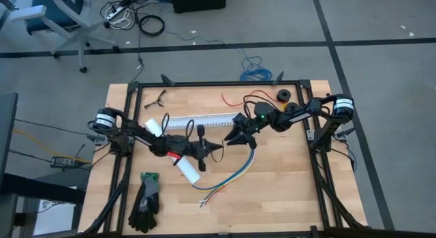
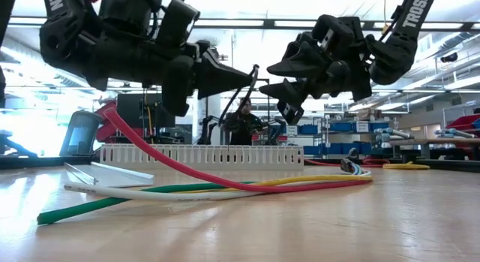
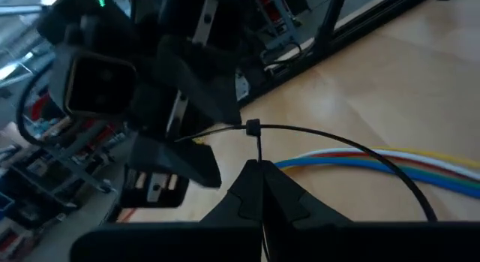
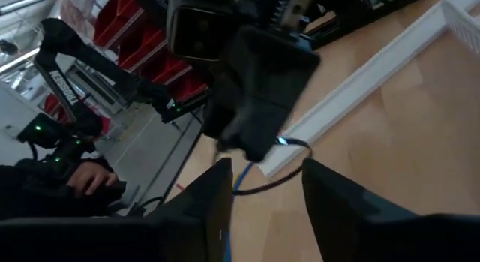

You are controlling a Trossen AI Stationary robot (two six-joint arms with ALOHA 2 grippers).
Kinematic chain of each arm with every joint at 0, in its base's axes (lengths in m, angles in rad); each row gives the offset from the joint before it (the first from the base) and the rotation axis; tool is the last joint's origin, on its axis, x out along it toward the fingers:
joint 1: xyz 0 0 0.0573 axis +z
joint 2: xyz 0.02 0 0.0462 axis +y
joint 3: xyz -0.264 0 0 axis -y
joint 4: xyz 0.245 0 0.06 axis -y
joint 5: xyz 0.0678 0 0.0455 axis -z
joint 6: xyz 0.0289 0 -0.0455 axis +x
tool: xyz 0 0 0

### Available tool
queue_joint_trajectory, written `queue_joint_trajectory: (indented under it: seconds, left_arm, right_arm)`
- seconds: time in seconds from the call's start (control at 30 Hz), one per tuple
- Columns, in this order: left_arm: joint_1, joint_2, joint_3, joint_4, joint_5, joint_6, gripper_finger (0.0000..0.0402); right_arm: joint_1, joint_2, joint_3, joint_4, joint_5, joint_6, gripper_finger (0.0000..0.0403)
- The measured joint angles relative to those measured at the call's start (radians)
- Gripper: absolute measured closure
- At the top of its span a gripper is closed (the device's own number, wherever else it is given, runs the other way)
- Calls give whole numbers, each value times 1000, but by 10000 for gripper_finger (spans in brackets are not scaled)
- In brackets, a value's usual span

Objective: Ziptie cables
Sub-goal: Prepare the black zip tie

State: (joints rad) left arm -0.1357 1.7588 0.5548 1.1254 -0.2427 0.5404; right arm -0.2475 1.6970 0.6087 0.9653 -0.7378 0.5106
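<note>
Cables [image 2: 217, 188]: loose bundle lying flat on the wooden tabletop [image 1: 286, 190]. In the low view, green, white, red and yellow strands fan toward the camera; the far ends gather at a dark-sleeved end on the right. In the high view the free ends splay toward the front edge.

Left claw [image 1: 216, 149]: above the tabletop centre, clenched on a black ziptie [image 3: 300, 138]; the ziptie's loop arcs over the coloured wires in the left wrist view.

Right claw [image 1: 234, 137]: just beside the left claw, facing it, fingers [image 4: 341, 206] spread apart, holding nothing.

Behind both: white slotted channel [image 1: 201, 119] lying across the tabletop. A black glove [image 1: 145, 200] lies near the front left corner.

Beyond the tabletop, a person [image 2: 244, 119] is seated.
</note>
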Motion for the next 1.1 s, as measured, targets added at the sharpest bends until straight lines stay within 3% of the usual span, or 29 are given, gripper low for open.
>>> queue_joint_trajectory:
  seconds: [0.5,0.73,1.1]
  left_arm:
    - [11,0,10,-4,13,0,402]
    - [11,0,10,-6,13,-5,402]
    - [11,1,10,-39,8,-52,402]
  right_arm:
    - [17,0,95,-110,5,-40,321]
    - [23,0,112,-113,2,-116,395]
    - [23,0,112,-96,51,-116,403]
